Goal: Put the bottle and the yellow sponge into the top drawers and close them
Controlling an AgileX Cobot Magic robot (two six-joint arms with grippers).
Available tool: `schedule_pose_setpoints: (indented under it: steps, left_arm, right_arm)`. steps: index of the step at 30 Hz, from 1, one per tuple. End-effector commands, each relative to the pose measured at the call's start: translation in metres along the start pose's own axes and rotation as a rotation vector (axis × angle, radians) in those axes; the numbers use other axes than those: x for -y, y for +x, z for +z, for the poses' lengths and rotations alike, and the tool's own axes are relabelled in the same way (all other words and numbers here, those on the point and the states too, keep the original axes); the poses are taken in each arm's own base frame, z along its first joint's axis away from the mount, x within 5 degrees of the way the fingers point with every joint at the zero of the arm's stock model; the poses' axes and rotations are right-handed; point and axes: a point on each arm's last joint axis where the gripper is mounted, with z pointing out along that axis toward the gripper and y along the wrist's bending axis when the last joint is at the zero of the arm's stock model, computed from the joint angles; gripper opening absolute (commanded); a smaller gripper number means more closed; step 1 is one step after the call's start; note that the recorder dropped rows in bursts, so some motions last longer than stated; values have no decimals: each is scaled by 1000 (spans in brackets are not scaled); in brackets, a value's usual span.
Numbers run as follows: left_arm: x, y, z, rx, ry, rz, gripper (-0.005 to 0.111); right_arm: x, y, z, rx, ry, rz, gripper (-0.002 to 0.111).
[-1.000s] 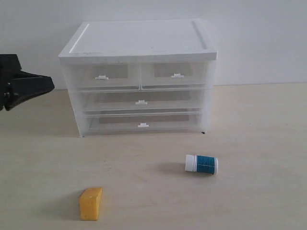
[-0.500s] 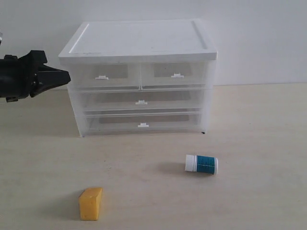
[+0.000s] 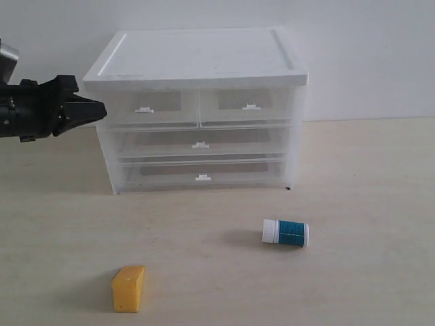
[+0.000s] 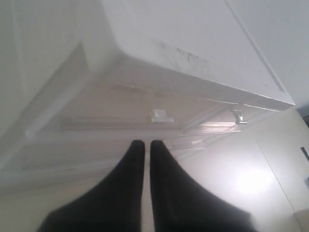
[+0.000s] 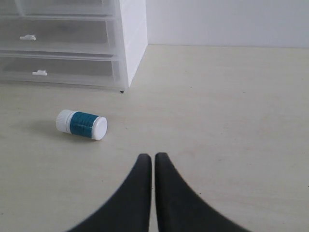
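- The white drawer cabinet (image 3: 197,58) stands on the pale table (image 3: 367,197), and everything below is placed relative to it.
- The two top drawers (image 3: 146,109) sit side by side under the cabinet's lid. Both are pushed in flush, each with a small white tab handle (image 3: 251,107).
- The two full-width drawers (image 3: 200,142) below them are also shut.
- The bottle (image 3: 285,233) lies on its side on the table, in front of the cabinet's right half and well apart from it. Its white cap points toward the cabinet's left side.
- The yellow sponge (image 3: 128,288) rests on the table in front of the cabinet's left half, farther out from it than the bottle is.
- The left hand (image 3: 100,111) hovers at the cabinet's upper left corner, level with the top drawers. Its fingers are drawn together to a thin slit and hold nothing. It looks just short of the cabinet wall, though contact is hard to judge from here.
- In the left wrist view that hand (image 4: 144,142) points at the left top drawer's tab.
- The right hand (image 5: 153,155) hangs over bare table out from the cabinet's right front corner, near the bottle (image 5: 81,124). Its fingers are likewise nearly closed and empty.
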Motion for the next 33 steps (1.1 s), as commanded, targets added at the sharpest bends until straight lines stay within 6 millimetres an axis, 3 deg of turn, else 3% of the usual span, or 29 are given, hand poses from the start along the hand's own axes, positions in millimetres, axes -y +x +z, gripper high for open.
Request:
schedule_pose_setpoints:
  steps: [1,10,20,33]
  left_arm:
    - [14,1,17,-20,46,120,4]
    - [29,20,49,-79,-259,431,4]
    - [35,7,44,-26,-328,420,4]
    - [47,-7,46,23,-287,406,4]
  right_arm:
    - [0,-1,0,11,6,-7,0]
    - [0,-1,0,11,6,-9,0]
    - [0,-1,0,11,6,-9,0]
    - [0,-1,0,11,6,-7,0]
